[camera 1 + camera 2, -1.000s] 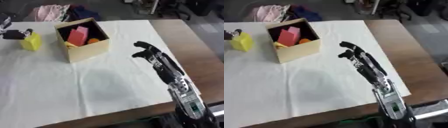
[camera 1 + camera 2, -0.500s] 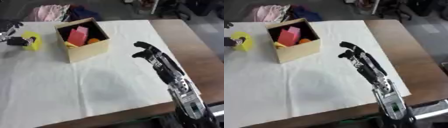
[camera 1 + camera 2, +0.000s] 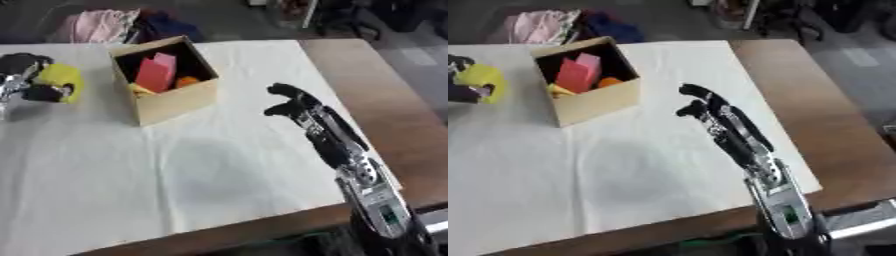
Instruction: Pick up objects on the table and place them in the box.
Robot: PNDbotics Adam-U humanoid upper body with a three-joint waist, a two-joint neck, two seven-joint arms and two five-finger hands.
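A yellow block (image 3: 61,82) rests on the white cloth at the far left, with my left hand (image 3: 24,79) curled round it. To its right stands an open cardboard box (image 3: 166,79) holding a pink block (image 3: 156,72), an orange piece (image 3: 185,81) and something yellow (image 3: 140,90). My right hand (image 3: 293,100) hovers over the cloth to the right of the box, its fingers loosely bent and holding nothing.
A white cloth (image 3: 192,165) covers most of the brown table (image 3: 385,100). Pink and dark fabric (image 3: 105,25) lies beyond the table's far edge. A chair base (image 3: 341,15) stands at the back right.
My left hand has moved down at the yellow block. The right hand has stayed where it was.
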